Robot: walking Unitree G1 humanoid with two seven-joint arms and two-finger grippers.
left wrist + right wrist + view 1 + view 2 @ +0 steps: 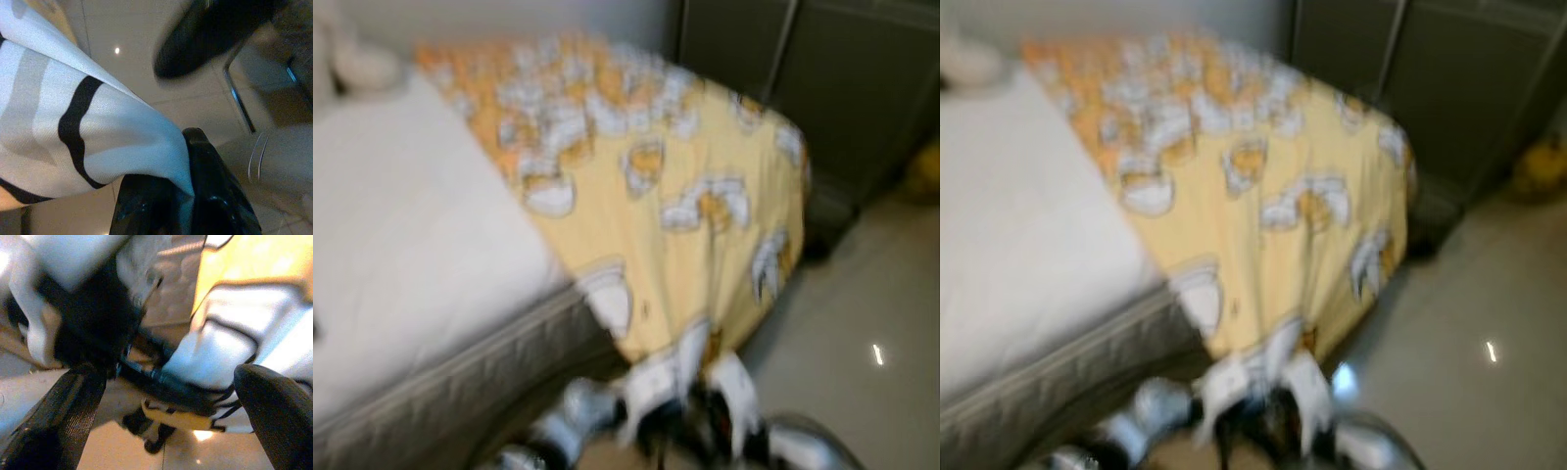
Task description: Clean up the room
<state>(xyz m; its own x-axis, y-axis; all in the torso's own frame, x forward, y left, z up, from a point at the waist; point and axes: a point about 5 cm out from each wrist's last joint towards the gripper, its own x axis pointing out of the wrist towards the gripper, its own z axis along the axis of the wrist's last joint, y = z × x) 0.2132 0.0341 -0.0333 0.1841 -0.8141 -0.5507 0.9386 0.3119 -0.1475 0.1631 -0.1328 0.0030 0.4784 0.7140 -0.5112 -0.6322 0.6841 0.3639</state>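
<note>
Yellow patterned blanket (685,225) is draped over the bed (401,255), hem at 6 o'clock. Left gripper (188,196) fingers are clamped on the hem; right gripper (161,396) fingers are spread wide, nothing held.

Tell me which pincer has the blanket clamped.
The left pincer: its black fingers are shut on a white, black-lined fold of the yellow cartoon-print blanket. The right pincer differs: its fingers stand wide apart, open, with cloth ahead of them.

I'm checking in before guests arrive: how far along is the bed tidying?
Partly done: the yellow blanket covers one side of the bed, its corner hanging toward the floor. In hand: the left tool is pinching that corner; the right tool is open beside it. Left: the white mattress remains uncovered.
</note>
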